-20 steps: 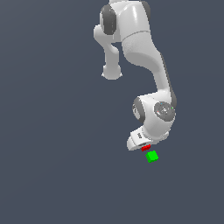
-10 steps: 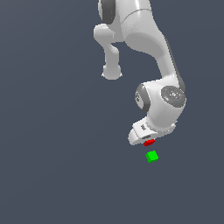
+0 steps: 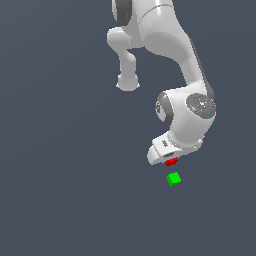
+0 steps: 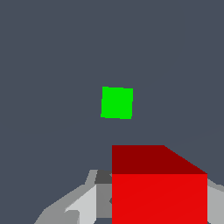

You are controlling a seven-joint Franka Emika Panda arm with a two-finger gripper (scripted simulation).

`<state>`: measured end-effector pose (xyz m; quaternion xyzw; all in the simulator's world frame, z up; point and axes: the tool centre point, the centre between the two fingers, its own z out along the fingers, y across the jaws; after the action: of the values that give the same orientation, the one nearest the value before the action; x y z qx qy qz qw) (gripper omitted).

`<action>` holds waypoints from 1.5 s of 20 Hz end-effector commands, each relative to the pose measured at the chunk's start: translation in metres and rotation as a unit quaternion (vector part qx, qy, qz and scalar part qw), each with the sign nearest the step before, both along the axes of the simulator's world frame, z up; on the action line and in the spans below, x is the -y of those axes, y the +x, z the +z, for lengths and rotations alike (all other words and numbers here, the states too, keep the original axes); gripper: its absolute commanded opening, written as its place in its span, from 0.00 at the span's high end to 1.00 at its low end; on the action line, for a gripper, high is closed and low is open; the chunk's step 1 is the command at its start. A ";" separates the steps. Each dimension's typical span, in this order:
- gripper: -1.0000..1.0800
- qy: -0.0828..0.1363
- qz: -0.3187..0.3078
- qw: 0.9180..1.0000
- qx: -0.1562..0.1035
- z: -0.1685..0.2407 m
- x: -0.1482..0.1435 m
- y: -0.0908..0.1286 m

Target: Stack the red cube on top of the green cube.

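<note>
Since a second ago the gripper point(image 3: 171, 161) has risen with the red cube point(image 3: 171, 161) clamped in it, moving toward the exterior view's right. A clear gap now separates that cube from the green cube point(image 3: 173, 179), where earlier they sat nearly touching.

Red cube point(image 3: 171, 161) under the gripper point(image 3: 169, 159), green cube point(image 3: 173, 179) lower down, not touching
</note>
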<state>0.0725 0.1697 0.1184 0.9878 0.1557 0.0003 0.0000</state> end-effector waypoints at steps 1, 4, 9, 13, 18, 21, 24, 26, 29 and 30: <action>1.00 0.000 0.000 1.000 0.000 -0.001 -0.001 0.001; 1.00 0.000 0.000 1.000 0.000 -0.006 -0.003 0.005; 1.00 0.000 0.000 1.000 0.000 -0.017 -0.009 0.014; 1.00 0.000 0.000 1.000 0.000 -0.029 -0.015 0.024; 1.00 0.000 0.000 1.000 0.000 -0.044 -0.023 0.037; 1.00 0.000 0.000 1.000 0.000 -0.049 -0.026 0.042; 1.00 0.000 0.000 1.000 0.000 -0.053 -0.028 0.046; 1.00 0.000 0.000 1.000 0.000 -0.055 -0.029 0.048; 1.00 0.000 0.000 1.000 0.000 -0.056 -0.029 0.049; 1.00 0.000 0.000 1.000 0.000 -0.056 -0.030 0.049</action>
<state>0.1205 0.1988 0.0618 0.9878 0.1557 -0.0005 0.0003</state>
